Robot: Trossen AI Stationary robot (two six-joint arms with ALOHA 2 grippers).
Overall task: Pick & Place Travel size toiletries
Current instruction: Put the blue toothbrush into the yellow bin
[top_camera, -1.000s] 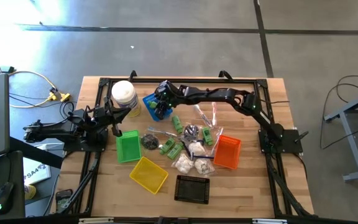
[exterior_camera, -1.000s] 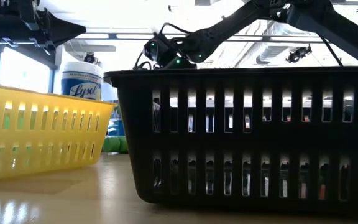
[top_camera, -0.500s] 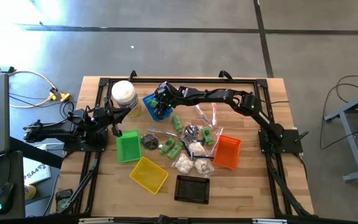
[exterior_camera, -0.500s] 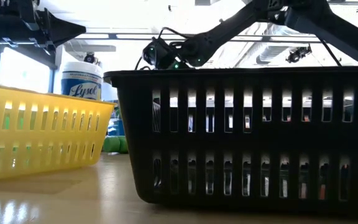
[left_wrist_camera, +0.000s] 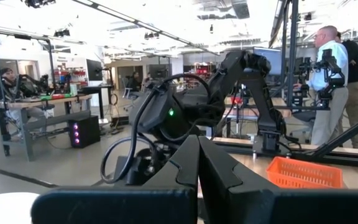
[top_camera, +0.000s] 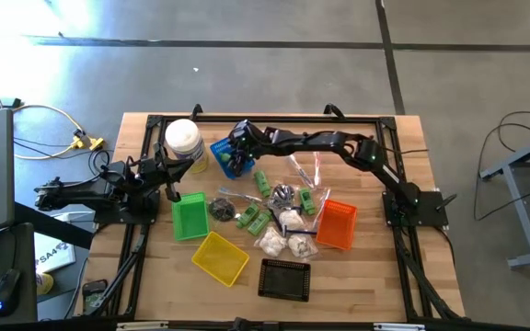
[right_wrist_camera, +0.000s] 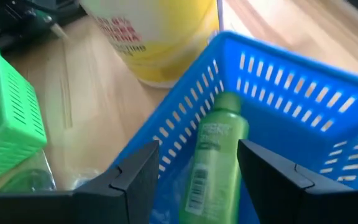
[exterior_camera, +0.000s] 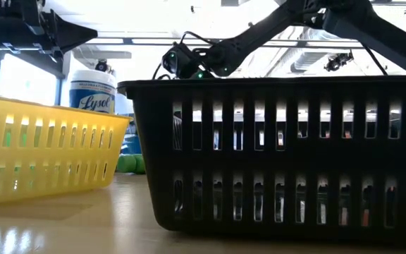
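Green bottle (right_wrist_camera: pixel 215 163) — lying inside the blue basket (right_wrist_camera: pixel 291 106), at the table's far side beside the white jar (top_camera: pixel 183 140). Right gripper (right_wrist_camera: pixel 197 171) — above the basket, fingers spread apart and released, the bottle between them. Remaining toiletries (top_camera: pixel 279 221) — scattered mid-table between the green basket (top_camera: pixel 190 216) and orange basket (top_camera: pixel 337 224). Left gripper (top_camera: pixel 169 189) — fingers closed, empty, near the green basket.

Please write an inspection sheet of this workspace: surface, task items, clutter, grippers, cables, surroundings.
Surface: wooden table.
Task items: green bottle lying in blue basket; more green bottles and white packets loose mid-table.
Clutter: white jar; green, yellow, black, orange baskets.
Grippers: right gripper open over the blue basket; left gripper parked beside the green basket.
Cables: yellow cable on floor.
Surroundings: people standing behind.
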